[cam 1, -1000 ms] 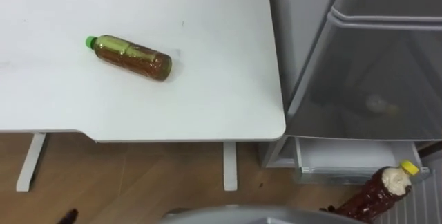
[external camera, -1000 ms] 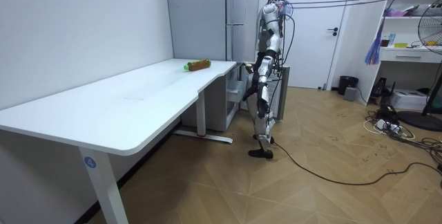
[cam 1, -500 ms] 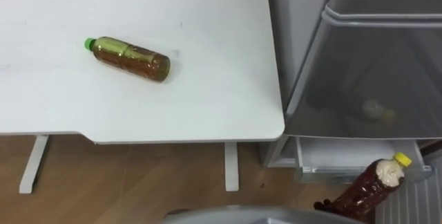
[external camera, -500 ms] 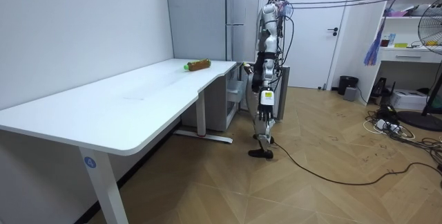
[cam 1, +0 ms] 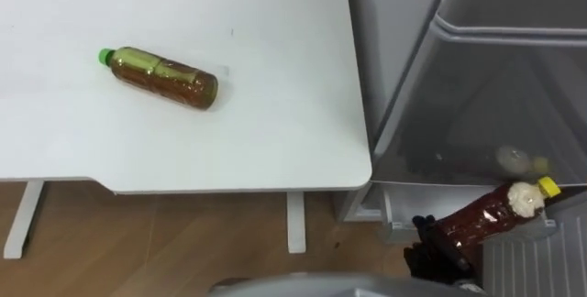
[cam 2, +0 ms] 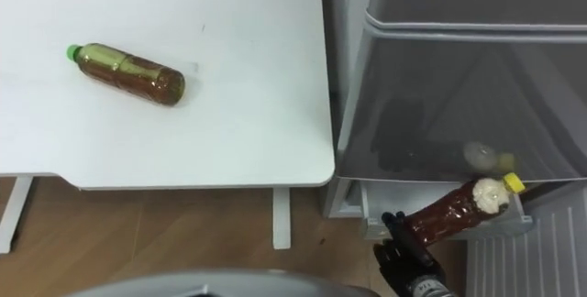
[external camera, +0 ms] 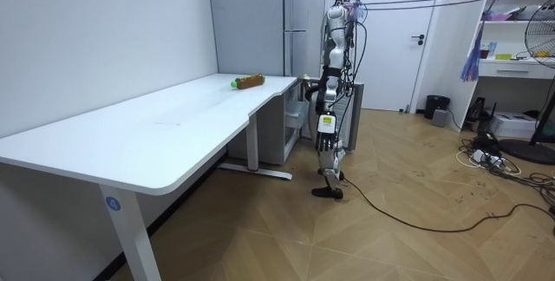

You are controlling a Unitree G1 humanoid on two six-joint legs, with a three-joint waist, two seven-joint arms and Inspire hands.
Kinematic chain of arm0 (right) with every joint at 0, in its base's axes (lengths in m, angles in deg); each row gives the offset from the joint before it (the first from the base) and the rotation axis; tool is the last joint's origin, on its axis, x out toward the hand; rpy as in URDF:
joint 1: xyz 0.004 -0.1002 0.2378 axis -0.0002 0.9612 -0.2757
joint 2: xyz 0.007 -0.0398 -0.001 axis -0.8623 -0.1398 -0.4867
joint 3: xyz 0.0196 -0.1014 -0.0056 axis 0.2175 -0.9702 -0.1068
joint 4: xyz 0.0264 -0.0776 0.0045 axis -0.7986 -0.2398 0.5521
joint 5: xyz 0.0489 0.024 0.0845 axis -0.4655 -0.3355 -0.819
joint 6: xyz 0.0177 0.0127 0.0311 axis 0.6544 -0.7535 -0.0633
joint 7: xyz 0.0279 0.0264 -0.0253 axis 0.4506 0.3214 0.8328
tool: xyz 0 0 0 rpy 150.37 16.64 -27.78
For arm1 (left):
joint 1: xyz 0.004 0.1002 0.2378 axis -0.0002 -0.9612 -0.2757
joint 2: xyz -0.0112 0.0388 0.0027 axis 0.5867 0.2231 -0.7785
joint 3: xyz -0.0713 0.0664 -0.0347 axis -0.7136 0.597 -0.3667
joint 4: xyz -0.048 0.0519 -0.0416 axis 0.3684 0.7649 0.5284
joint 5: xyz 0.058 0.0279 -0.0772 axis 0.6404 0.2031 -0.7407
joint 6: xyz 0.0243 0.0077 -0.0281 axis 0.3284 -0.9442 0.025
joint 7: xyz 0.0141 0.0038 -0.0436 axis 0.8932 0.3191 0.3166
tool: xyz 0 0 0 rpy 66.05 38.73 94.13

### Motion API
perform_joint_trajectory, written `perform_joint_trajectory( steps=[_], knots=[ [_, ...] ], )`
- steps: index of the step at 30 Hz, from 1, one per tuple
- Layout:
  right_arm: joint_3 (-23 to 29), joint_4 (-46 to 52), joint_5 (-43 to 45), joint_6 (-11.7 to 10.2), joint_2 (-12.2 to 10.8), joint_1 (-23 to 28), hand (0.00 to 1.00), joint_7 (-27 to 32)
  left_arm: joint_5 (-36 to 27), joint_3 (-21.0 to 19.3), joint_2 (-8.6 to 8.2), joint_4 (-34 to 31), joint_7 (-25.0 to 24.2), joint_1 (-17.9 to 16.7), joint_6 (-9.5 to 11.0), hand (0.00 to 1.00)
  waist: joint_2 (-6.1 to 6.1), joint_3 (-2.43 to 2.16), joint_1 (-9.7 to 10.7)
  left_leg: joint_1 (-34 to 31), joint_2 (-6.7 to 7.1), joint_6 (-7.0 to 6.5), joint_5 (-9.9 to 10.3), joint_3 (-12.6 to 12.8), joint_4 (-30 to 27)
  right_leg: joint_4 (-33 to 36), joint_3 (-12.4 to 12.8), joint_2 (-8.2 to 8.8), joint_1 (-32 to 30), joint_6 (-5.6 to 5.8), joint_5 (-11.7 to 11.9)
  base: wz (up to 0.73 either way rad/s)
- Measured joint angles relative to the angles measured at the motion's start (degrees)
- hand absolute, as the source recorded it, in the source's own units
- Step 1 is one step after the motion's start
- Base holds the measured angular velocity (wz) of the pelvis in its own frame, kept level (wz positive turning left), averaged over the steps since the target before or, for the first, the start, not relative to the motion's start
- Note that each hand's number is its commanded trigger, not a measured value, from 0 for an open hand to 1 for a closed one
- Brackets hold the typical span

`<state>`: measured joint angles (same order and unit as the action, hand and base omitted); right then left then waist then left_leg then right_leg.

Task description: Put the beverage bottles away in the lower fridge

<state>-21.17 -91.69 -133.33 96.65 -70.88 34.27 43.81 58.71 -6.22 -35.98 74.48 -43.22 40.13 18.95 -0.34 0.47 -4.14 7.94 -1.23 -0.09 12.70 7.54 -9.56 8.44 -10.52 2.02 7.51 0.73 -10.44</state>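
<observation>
A brown drink bottle with a green cap (cam 1: 158, 77) lies on its side on the white table (cam 1: 275, 141), also visible near the table's far end (external camera: 249, 80). My right hand (cam 1: 438, 253) is shut on a second brown bottle with a yellow cap (cam 1: 486, 219). That bottle is tilted, cap up and to the right, just in front of the fridge's translucent drawer (cam 1: 459, 123). I stand at the table's end beside the open grey fridge (external camera: 260, 21). My left hand (external camera: 323, 121) hangs at my side.
The table's rounded corner (cam 1: 365, 173) lies close to the left of the fridge opening. A white table leg (cam 1: 295, 224) stands on the wooden floor below. The held bottle's reflection shows in the fridge's glossy grey door.
My right hand has lifted the yellow-capped bottle up and forward toward the drawer front, and the hand now shows. The green-capped bottle has stayed in place; the view shifted slightly.
</observation>
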Motion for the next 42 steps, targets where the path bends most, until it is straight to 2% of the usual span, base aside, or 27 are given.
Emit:
perform_joint_trajectory(
  steps=[3,7,12,19,21,24,27,31,33,36,39,42],
  knots=[
    [0.0,0.5,-1.0,0.0,0.4,-0.7,1.0,1.0,0.0,0.0,0.0,-0.1,-0.7,0.0,-0.2,0.0,-0.71,-0.1,0.7,-0.3,-0.03,0.0,0.0,-0.2,0.0,0.0,-0.5,0.02,-0.1,-0.05,0.0,0.08],
    [0.0,1.6,-3.1,0.0,1.1,-0.7,1.0,1.7,0.0,0.0,0.05,-0.8,-1.6,-0.4,-0.8,0.0,-1.74,0.05,0.7,-0.3,0.01,-0.01,0.0,-0.2,-0.1,0.2,-0.7,0.16,-0.3,-0.01,-0.1,0.04],
    [0.6,2.3,-4.7,0.0,1.5,-0.7,1.0,2.1,0.0,0.2,0.07,-2.7,-2.7,-2.2,-1.3,0.0,-1.72,0.01,1.0,-0.7,0.15,-0.02,0.0,-0.6,-0.5,0.4,-1.3,0.44,-0.4,0.0,-0.3,0.04],
    [1.3,2.5,-11.6,0.0,1.6,-2.7,1.0,2.1,0.0,3.8,0.04,-3.9,-3.5,-2.1,-1.3,0.0,-1.94,-0.08,1.5,-4.0,0.8,-0.03,0.0,-1.8,-3.0,3.7,-2.5,1.56,-3.4,0.16,-1.5,0.11],
    [2.5,2.3,-12.6,0.0,1.7,-4.2,1.0,2.2,0.0,4.1,0.0,-4.0,-4.1,-1.8,-1.5,0.0,-2.3,-0.05,1.5,-6.5,0.81,-0.03,0.0,-1.9,-4.6,5.2,-2.6,1.84,-5.3,0.02,-1.7,0.03],
    [2.9,1.8,-16.4,-0.7,2.1,-8.3,1.0,2.2,0.1,5.9,0.18,-4.0,-5.5,0.0,-1.9,0.0,-3.54,0.42,1.6,-11.3,0.9,-0.12,-0.1,-3.0,-6.5,8.0,-2.9,2.17,-10.5,-0.34,-2.0,0.1],
    [3.0,0.6,-17.4,-0.8,2.1,-11.2,1.0,2.2,0.1,7.4,0.19,-4.2,-5.7,0.5,-2.2,0.0,-3.96,0.64,2.0,-14.8,0.87,-0.32,-0.2,-3.0,-8.0,10.6,-3.0,2.85,-14.9,-0.82,-2.4,0.04],
    [3.1,0.3,-18.9,-1.0,2.2,-14.1,1.0,3.0,-0.1,9.1,0.37,-3.8,-6.6,1.3,-2.4,0.0,-4.14,0.72,2.1,-18.6,1.12,-0.52,-0.9,-2.9,-8.9,13.7,-3.0,3.87,-19.3,-1.25,-2.8,-0.01],
    [3.0,-0.4,-20.6,-1.0,2.7,-16.9,1.0,4.1,-0.2,11.2,0.43,-3.6,-7.2,3.1,-2.7,0.0,-4.49,1.19,1.9,-21.3,1.1,-0.56,-1.1,-2.5,-10.3,15.5,-2.4,3.94,-22.3,-1.42,-2.9,0.0],
    [3.5,-0.8,-20.6,-0.8,3.2,-19.5,1.0,4.8,-0.1,11.4,0.48,-3.8,-8.2,4.6,-2.7,0.0,-4.54,1.21,1.1,-24.5,1.05,-0.53,-1.5,-1.7,-10.9,17.0,-1.7,4.32,-26.3,-1.92,-2.7,-0.14],
    [3.6,-0.8,-20.2,-0.5,4.6,-21.1,1.0,5.5,-0.2,11.5,1.02,-3.9,-8.9,4.9,-2.6,0.0,-4.46,1.27,0.5,-27.5,1.22,-0.67,-1.8,-1.1,-11.5,19.6,-1.0,5.21,-30.6,-2.15,-3.3,-0.05],
    [4.0,-1.0,-20.0,-0.5,5.5,-22.9,1.0,6.7,-0.5,12.0,1.68,-3.9,-9.0,5.0,-2.8,0.0,-4.39,1.34,-0.3,-29.6,1.14,-0.65,-2.1,-0.6,-11.9,20.5,-0.4,5.22,-33.2,-2.46,-3.0,-0.08]
  ],
)
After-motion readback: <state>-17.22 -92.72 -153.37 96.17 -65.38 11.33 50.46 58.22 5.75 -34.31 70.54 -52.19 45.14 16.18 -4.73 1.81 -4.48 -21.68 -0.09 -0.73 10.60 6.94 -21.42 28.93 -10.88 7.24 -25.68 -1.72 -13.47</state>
